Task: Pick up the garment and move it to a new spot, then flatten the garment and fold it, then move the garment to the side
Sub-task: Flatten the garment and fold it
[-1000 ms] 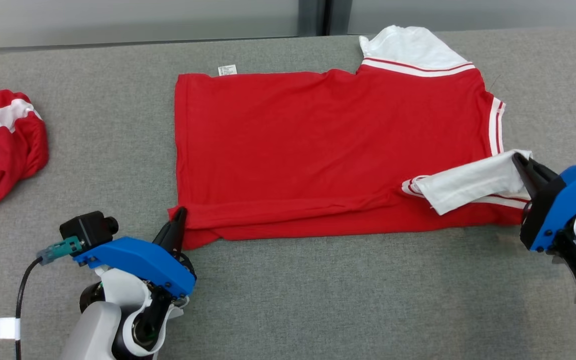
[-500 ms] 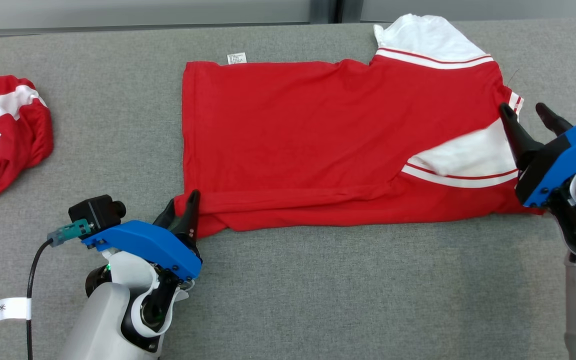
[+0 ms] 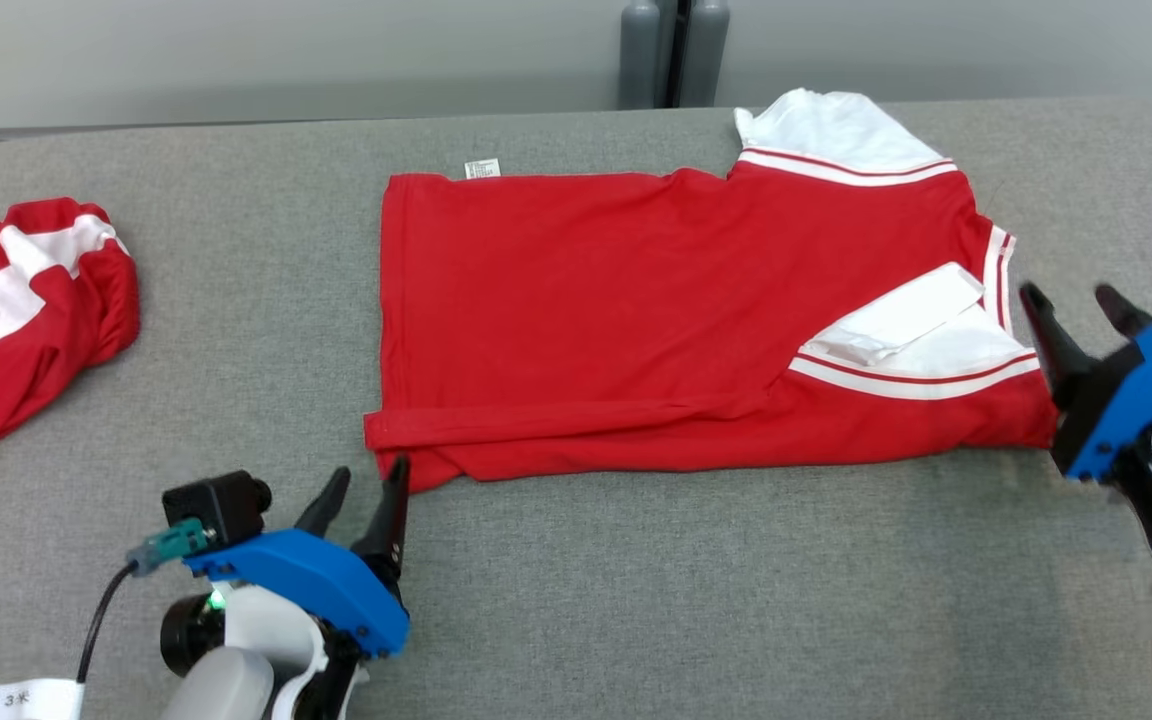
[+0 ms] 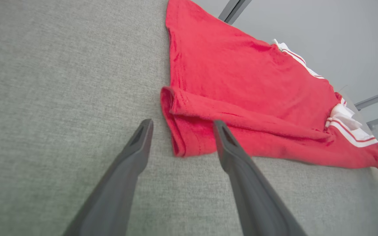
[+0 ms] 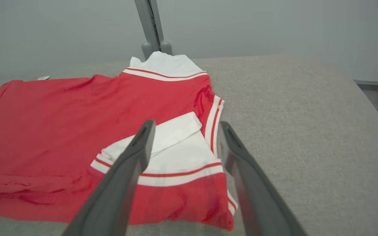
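The garment (image 3: pixel 636 300) is a red shirt with white, red-striped sleeves, lying flat on the grey table with its near edge folded over. My left gripper (image 3: pixel 368 488) stands open just in front of the shirt's near left corner (image 4: pixel 179 131), touching nothing. At the shirt's right end my right gripper (image 3: pixel 1076 302) is open too, beside the folded white sleeve (image 3: pixel 911 320). In the right wrist view that sleeve (image 5: pixel 172 144) lies flat between and beyond the fingers (image 5: pixel 133 160).
A second red and white garment (image 3: pixel 16 310) lies bunched at the table's left edge. Grey posts (image 3: pixel 671 50) stand behind the table's far edge. Bare grey cloth (image 3: pixel 686 600) stretches across the front of the table.
Both grippers have opened and let go of the shirt: the left released the near corner, the right dropped the white sleeve onto the shirt. Both then drew back slightly. The camera also shifted.
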{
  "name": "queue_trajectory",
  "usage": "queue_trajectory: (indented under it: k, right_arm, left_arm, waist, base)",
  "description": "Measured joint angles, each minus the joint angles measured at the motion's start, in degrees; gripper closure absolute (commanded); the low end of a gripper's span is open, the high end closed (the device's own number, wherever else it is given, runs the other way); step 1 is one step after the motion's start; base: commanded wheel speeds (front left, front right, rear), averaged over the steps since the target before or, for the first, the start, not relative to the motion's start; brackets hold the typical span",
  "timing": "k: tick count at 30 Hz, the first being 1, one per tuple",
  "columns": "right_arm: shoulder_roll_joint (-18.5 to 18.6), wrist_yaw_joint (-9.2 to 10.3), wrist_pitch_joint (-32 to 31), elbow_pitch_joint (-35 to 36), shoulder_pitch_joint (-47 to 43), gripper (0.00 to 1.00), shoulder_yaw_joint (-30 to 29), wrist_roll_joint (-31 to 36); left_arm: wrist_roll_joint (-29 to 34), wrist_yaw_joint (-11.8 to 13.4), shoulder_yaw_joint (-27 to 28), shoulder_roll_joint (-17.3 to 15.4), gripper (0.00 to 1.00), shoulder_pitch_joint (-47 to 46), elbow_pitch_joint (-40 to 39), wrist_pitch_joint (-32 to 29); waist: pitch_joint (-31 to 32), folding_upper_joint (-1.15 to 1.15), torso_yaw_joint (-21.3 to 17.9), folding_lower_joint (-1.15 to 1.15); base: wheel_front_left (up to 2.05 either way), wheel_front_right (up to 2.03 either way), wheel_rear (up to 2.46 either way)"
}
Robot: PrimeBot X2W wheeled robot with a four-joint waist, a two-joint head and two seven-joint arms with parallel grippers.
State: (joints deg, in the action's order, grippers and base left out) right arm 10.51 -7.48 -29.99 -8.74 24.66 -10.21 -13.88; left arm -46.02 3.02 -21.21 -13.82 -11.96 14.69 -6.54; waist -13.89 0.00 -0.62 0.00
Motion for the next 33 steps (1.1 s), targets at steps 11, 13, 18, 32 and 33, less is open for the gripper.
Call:
queue_trajectory:
  k: [11,13,18,32,33]
  right_arm:
    - [-4.44,0.0,1.38,0.0,-6.03,0.0,-4.27,6.83]
    - [-4.88,0.0,1.99,-1.22,-5.97,0.0,-4.11,6.99]
    - [-5.82,0.0,3.5,-3.66,-4.95,0.0,-4.16,7.57]
    - [-7.46,-0.01,2.99,-12.17,-1.33,0.0,-10.32,13.81]
    - [-7.47,0.0,2.45,-13.22,-1.07,0.0,-10.46,14.35]
  left_arm:
    - [4.03,4.1,-1.86,0.18,0.0,-1.32,3.85,0.18]
    - [4.31,4.26,-1.99,0.56,0.0,-2.14,5.2,0.45]
    - [5.31,4.03,-3.46,0.55,0.0,-4.38,7.82,0.0]
    - [6.02,2.5,-5.42,0.52,1.0,-6.34,9.71,-0.92]
    - [6.03,2.5,-5.48,0.48,1.0,-6.37,9.69,-0.92]
  waist:
    - [-0.73,0.0,-1.49,0.0]
    - [-1.31,0.0,-1.72,0.0]
    - [-2.57,0.0,-2.29,0.0]
    - [-4.25,0.0,-1.12,0.0]
    - [-4.33,0.0,-1.01,-0.01]
  base:
    - [0.0,0.0,0.0]
    - [0.0,0.0,0.0]
    - [0.0,0.0,0.0]
    - [0.0,0.0,0.0]
    - [0.0,0.0,0.0]
